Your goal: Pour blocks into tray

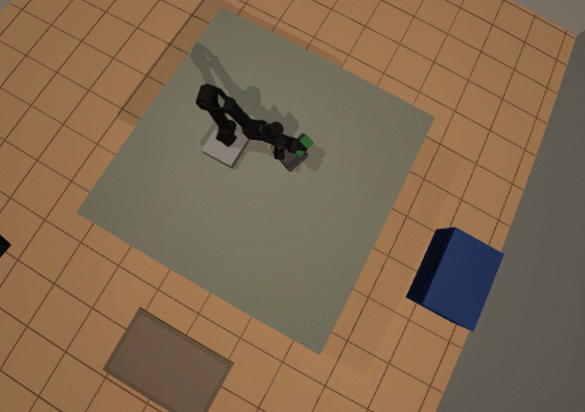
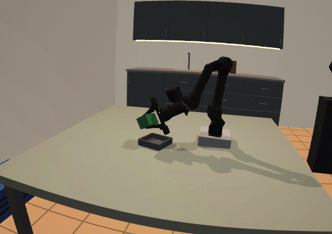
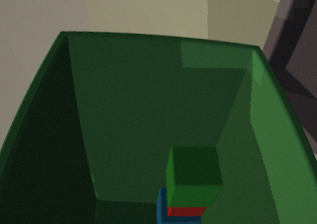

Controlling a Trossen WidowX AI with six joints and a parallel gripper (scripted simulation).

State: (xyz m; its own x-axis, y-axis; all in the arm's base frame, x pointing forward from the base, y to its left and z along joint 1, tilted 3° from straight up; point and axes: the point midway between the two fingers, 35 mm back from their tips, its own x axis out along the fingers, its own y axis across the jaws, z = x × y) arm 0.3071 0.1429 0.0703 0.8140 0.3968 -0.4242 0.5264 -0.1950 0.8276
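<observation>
Tabletop with arm and tilted cup, kitchen beyond.
One pale green-grey table (image 1: 264,218) (image 2: 166,180), square, dark-edged, on orange tiled floor (image 1: 61,275) (image 2: 61,215); one white block base (image 1: 231,161) (image 2: 227,143); one shallow dark tray (image 1: 291,167) (image 2: 158,147), resting on the table; one claw (image 1: 303,147) (image 2: 148,120), closed on a green cup (image 1: 305,141) (image 2: 147,120) (image 3: 134,110), tipped, above the table near the tray, green, red and blue blocks (image 3: 194,174) inside; dark wall cupboards (image 2: 187,21), lit beneath; counter (image 2: 161,70) with tap (image 2: 188,61); blue cabinet (image 1: 465,278) on the floor.
</observation>
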